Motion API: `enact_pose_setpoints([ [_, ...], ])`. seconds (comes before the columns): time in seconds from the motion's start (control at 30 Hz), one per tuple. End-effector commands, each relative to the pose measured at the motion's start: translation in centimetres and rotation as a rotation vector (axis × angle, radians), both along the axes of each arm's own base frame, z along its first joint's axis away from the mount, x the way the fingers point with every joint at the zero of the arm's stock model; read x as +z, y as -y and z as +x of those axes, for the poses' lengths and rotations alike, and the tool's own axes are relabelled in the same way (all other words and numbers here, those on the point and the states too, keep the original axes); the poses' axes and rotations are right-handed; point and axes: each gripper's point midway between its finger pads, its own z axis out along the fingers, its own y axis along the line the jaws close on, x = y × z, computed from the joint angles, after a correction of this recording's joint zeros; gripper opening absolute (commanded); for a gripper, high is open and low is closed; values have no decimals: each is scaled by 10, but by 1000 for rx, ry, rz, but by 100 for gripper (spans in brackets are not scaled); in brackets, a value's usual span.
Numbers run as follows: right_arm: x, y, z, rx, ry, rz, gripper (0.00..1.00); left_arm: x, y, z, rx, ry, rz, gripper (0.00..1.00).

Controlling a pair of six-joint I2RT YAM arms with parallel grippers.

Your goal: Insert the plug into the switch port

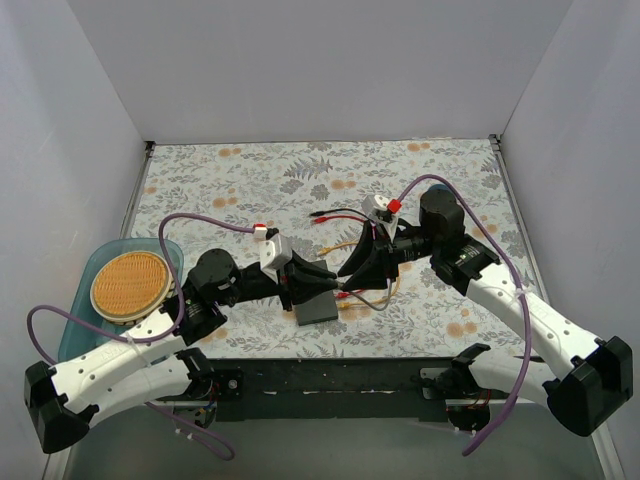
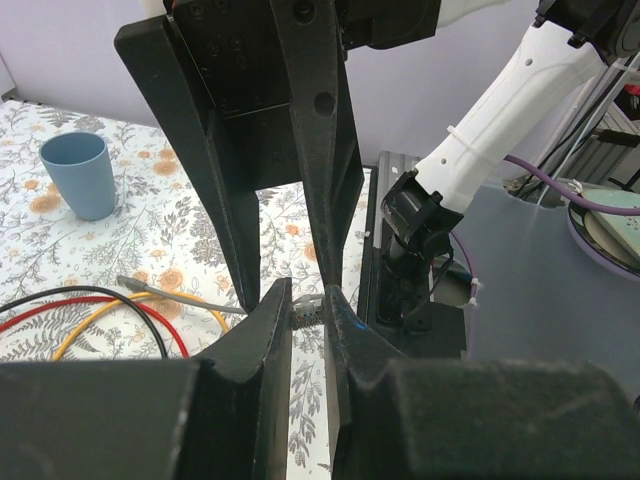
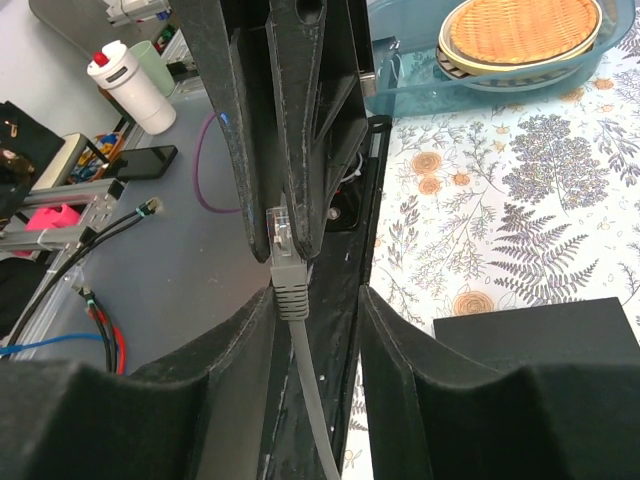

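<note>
The grey cable's clear plug is pinched between the tips of my left gripper, which is shut on it; in the left wrist view only the plug's end shows. My right gripper faces the left one with its jaws open around the grey boot and cable. The boot lies against one finger, with a gap to the other. The two grippers meet tip to tip over the table's near middle, left gripper and right gripper. The switch lies flat just below them, also in the right wrist view. Its ports are hidden.
Loose red, black and yellow cables trail over the floral cloth behind the grippers. A blue cup stands further out on the cloth. A woven disc rests in a blue tray at the left edge. White walls enclose the table.
</note>
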Motion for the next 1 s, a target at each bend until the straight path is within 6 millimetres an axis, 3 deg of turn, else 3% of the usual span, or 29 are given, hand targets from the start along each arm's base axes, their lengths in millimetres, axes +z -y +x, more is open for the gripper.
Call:
enact_pose_setpoints([
  [0.0, 21, 0, -1, 27, 57, 55, 45, 23, 0, -4, -15, 38, -49, 0],
  [0.23, 19, 0, -4, 54, 43, 51, 32, 27, 0, -3, -16, 44, -67, 0],
  [0.5, 19, 2, -9, 83, 40, 52, 31, 33, -5, -1, 13, 63, -89, 0],
  [0.73, 22, 2, -6, 60, 52, 56, 1, 30, -3, -4, -5, 50, -87, 0],
  [0.87, 21, 1, -1, 27, 50, 48, 1, 28, -3, -2, 4, 44, -84, 0],
  [0.93, 18, 0, 2, 6, 43, 30, 1, 28, -4, 7, 56, 26, -88, 13],
  [0.97, 15, -1, 7, -21, 54, 21, 1, 27, -6, 14, 97, 8, -89, 41],
])
